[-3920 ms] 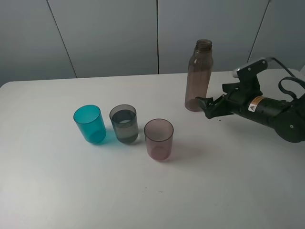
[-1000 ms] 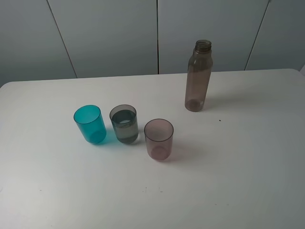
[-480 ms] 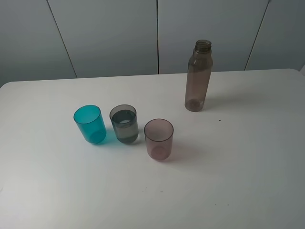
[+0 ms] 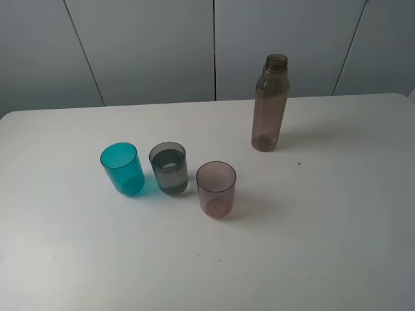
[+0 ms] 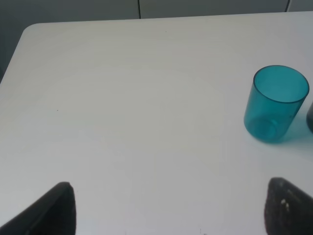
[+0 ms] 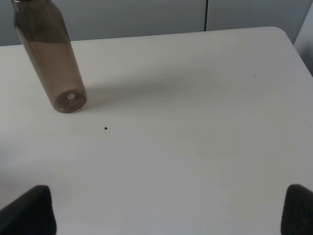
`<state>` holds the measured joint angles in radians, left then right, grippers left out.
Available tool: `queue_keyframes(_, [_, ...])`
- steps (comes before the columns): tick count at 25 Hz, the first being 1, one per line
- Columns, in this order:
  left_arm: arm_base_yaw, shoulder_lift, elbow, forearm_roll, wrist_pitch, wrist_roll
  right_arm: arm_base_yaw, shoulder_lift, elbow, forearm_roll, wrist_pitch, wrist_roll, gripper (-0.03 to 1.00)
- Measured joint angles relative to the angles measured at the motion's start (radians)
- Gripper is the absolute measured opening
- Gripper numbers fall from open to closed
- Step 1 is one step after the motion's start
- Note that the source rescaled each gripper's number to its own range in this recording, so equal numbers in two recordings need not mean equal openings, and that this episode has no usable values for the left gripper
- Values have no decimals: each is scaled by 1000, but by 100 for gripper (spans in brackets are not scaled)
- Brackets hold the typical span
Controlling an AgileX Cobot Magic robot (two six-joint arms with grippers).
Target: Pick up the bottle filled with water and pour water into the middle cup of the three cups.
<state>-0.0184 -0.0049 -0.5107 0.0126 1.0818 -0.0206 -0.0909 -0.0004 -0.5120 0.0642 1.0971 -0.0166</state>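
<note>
Still no arm beside the bottle (image 4: 268, 107)

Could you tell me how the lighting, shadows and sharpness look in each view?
Exterior high: soft, even light; the bottle throws a faint shadow to its right, everything sharp. Left wrist: the teal cup is crisp, the dark end effector fingertips blurred. Right wrist: a warmer tint on the table, with a soft bottle shadow.

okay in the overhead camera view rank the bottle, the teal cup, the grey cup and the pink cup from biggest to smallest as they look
1. The bottle, clearly tallest.
2. The teal cup, grey cup and pink cup look alike in size; the pink one looks marginally larger, perhaps only because it stands nearer the camera, so I won't rank them.
</note>
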Motion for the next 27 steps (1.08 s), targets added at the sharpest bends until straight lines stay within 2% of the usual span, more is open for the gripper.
queue_keyframes(27, [0, 0, 0, 0, 0, 0, 0, 0, 0, 0, 0, 2, 100])
